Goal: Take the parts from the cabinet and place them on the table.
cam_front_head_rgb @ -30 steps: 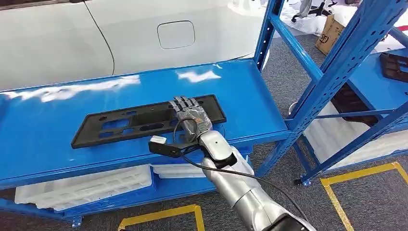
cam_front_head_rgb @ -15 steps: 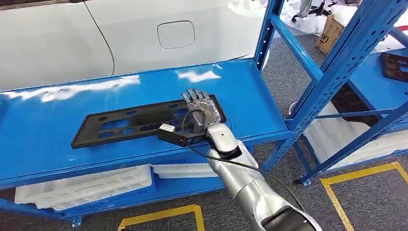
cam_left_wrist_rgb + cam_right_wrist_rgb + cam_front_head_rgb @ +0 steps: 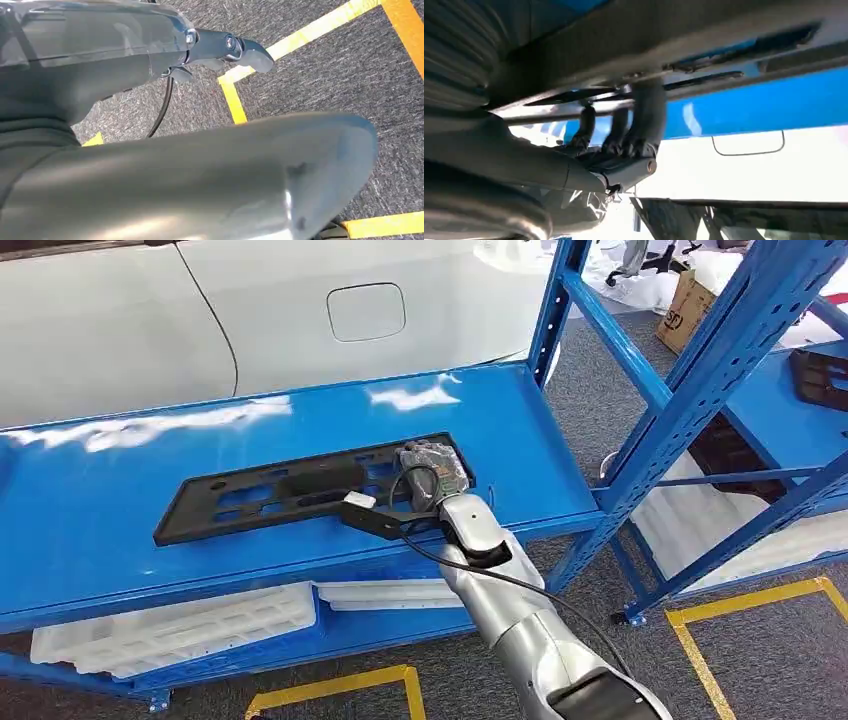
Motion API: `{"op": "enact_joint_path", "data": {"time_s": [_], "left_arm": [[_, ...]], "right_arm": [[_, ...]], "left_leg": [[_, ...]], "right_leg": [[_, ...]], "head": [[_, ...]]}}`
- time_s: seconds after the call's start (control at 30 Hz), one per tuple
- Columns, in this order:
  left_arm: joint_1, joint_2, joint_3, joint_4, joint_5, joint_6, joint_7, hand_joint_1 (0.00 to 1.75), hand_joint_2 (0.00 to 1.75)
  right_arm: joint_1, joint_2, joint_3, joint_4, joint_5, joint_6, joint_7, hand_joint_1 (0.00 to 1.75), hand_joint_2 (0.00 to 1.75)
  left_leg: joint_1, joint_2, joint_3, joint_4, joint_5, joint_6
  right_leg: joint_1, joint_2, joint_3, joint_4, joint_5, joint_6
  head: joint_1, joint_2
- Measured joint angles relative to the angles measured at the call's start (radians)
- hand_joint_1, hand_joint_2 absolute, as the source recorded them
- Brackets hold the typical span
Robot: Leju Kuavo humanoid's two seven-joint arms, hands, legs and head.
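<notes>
A long black perforated plate (image 3: 270, 495) lies on the blue cabinet shelf (image 3: 500, 420). My right hand (image 3: 432, 468) sits over the plate's right end with its fingers curled down around it. In the right wrist view the dark fingers (image 3: 644, 115) hook onto the plate's edge (image 3: 704, 35), seen from beneath against the blue shelf. My left hand (image 3: 150, 50) hangs over grey carpet, holding nothing, with one finger stretched out.
A white car body (image 3: 300, 310) stands right behind the shelf. Blue rack uprights (image 3: 640, 370) rise at the right, with another shelf of dark parts (image 3: 820, 375) beyond. White trays (image 3: 170, 630) lie on the lower shelf. Yellow tape (image 3: 340, 685) marks the carpet.
My right hand slid right along the plate to its right end and curled its fingers over it. The plate shifted slightly to the right.
</notes>
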State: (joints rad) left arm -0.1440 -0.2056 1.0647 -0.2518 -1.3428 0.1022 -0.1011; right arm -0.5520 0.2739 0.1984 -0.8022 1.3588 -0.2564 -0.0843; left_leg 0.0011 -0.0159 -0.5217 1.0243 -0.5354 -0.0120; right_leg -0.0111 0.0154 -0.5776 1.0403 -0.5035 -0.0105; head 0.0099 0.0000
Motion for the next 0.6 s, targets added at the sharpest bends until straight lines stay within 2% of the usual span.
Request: {"op": "enact_joint_path", "data": {"time_s": [0.5,0.6], "left_arm": [[0.001,0.000,0.000,0.000,0.003,0.000,-0.006,0.00,0.00],[0.000,0.000,0.000,0.000,0.025,0.007,-0.056,0.00,0.00]], "right_arm": [[0.010,-0.010,-0.051,-0.051,0.000,0.003,-0.001,1.75,1.75],[0.015,-0.014,-0.055,-0.054,0.006,-0.001,0.002,1.75,1.75]], "left_leg": [[0.000,0.000,0.001,0.001,0.000,0.000],[0.000,0.000,0.001,0.001,0.000,0.000]], "right_leg": [[0.000,0.000,0.001,0.000,0.000,0.000],[0.000,0.000,0.001,0.000,0.000,0.000]], "head": [[0.000,0.000],[0.000,0.000]]}}
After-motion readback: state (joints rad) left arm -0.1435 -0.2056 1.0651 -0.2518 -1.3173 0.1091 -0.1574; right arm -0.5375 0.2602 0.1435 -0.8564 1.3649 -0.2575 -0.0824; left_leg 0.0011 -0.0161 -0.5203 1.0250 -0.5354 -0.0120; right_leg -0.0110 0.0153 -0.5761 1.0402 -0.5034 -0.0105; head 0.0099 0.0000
